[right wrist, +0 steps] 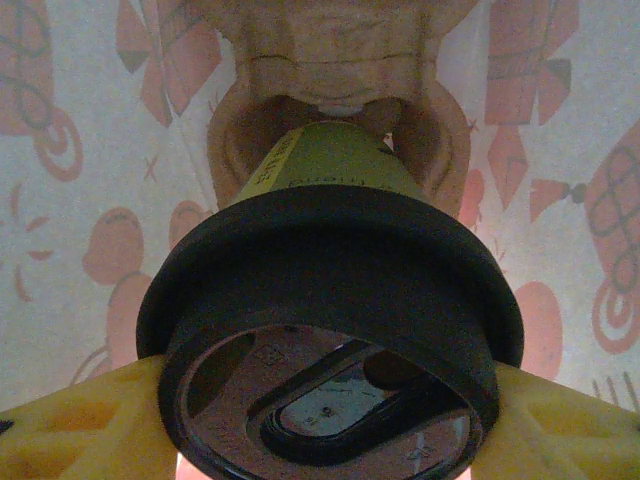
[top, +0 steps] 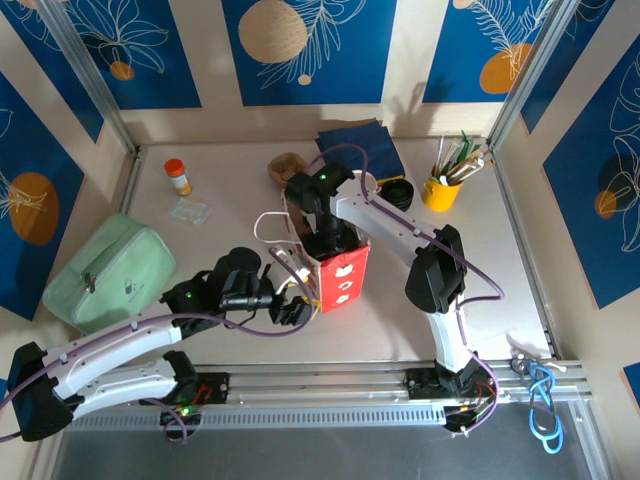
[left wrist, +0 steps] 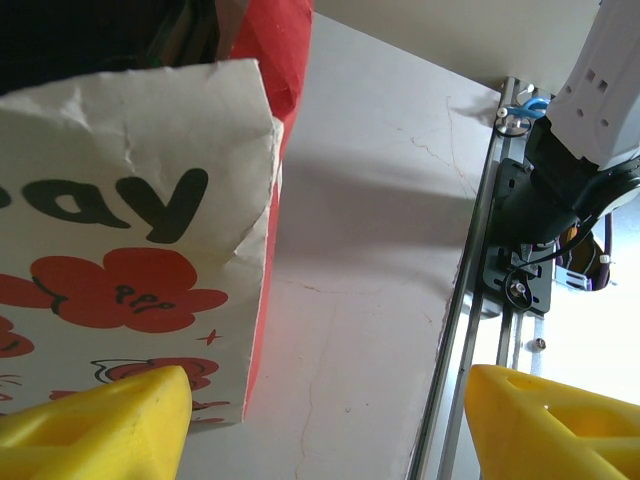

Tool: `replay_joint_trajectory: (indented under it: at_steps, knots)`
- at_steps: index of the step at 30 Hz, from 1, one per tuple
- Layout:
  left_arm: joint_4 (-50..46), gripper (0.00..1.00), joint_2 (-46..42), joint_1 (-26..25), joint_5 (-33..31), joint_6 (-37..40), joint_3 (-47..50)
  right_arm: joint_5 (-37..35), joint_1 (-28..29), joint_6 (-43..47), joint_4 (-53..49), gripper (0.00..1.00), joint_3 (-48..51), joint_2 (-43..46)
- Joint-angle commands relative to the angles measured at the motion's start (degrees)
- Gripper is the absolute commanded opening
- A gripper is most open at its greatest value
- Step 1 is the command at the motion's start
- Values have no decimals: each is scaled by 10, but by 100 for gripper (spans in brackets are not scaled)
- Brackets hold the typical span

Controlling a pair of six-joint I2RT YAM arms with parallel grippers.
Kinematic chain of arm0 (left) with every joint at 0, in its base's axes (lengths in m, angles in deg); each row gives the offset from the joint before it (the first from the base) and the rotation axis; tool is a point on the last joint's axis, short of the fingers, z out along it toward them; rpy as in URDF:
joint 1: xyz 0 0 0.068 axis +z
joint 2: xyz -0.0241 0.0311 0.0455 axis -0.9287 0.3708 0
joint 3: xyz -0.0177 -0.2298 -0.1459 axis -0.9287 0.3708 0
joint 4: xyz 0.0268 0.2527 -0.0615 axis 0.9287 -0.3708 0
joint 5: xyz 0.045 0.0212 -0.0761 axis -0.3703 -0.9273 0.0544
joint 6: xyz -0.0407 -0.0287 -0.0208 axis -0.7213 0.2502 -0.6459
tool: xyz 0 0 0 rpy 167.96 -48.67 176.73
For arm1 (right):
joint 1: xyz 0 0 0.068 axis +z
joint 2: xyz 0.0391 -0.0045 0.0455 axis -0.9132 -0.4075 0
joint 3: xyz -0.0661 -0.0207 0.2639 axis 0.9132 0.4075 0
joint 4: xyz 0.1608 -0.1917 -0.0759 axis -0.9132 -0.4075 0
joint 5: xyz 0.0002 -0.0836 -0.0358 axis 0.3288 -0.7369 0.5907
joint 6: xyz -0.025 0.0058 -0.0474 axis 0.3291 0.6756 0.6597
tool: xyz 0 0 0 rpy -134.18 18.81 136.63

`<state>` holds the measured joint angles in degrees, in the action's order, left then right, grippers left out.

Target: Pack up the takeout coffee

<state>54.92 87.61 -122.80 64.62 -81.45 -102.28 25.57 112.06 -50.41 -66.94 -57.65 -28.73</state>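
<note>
The takeout coffee [right wrist: 330,270], greenish-sided with a black lid, is in the right wrist view between the yellow fingers [right wrist: 80,420] of my right gripper [right wrist: 330,420], which is shut on the lid. It hangs inside the red-and-white paper bag [top: 342,282], above a moulded pulp cup holder [right wrist: 330,70] on the bag's floor. From above, the right arm's wrist [top: 325,235] dips into the bag's open mouth. My left gripper [top: 295,306] stands open at the bag's near-left corner; in its wrist view the gripper [left wrist: 330,410] straddles the bag's edge [left wrist: 255,300] without pinching it.
An orange-capped bottle [top: 178,176] and a clear packet [top: 189,210] lie at the back left, and a green pouch [top: 110,270] sits at the left edge. Blue napkins [top: 355,145], a brown holder [top: 287,167] and a yellow utensil cup [top: 442,190] line the back. The metal rail [left wrist: 470,300] runs along the near edge.
</note>
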Motion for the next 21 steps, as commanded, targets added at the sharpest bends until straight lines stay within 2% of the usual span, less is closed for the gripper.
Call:
replay_joint_trajectory:
  at_steps: [1,21]
  knots:
    - [0,72,-4,-7,1,-4,1,22,-1,-1,-7,62,6,4]
    - [-3,72,6,-7,5,1,-10,25,-4,3,-5,62,5,1]
